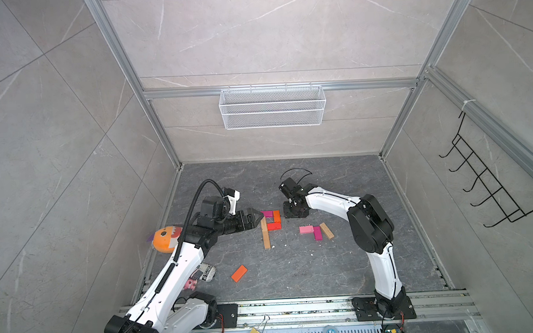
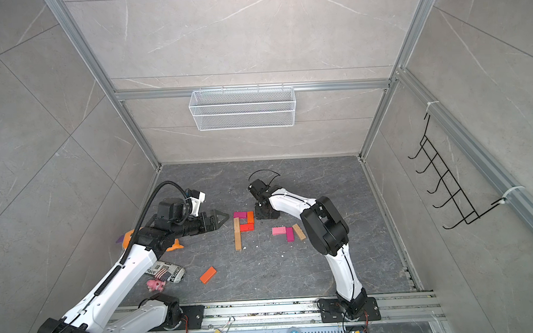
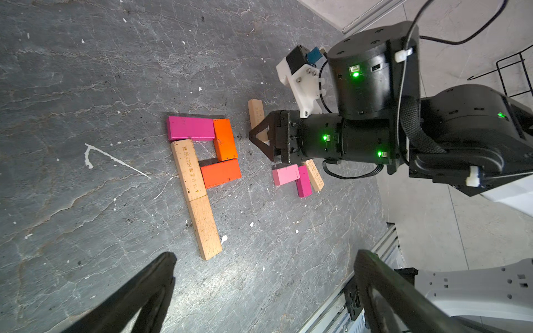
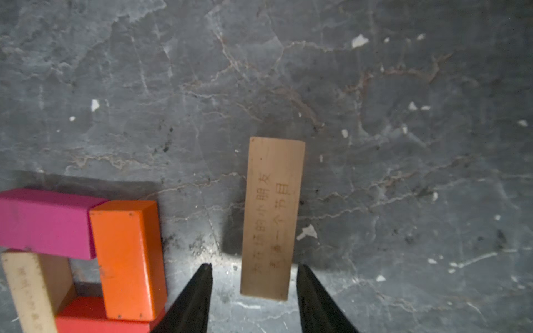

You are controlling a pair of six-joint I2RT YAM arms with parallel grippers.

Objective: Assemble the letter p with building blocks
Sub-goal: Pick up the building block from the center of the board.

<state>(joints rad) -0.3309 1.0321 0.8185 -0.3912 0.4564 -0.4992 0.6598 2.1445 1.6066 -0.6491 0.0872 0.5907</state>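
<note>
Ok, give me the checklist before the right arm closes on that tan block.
1. Right jaws straddle the loose tan block, gaps both sides: ok.
2. That block lies flat, apart from the orange block: ok.
3. Finished P closed, blocks touching: ok.
4. Left jaws open, empty: ok.
5. Second P complete: not ok; only light pink block, magenta block and slanted tan block.
</note>
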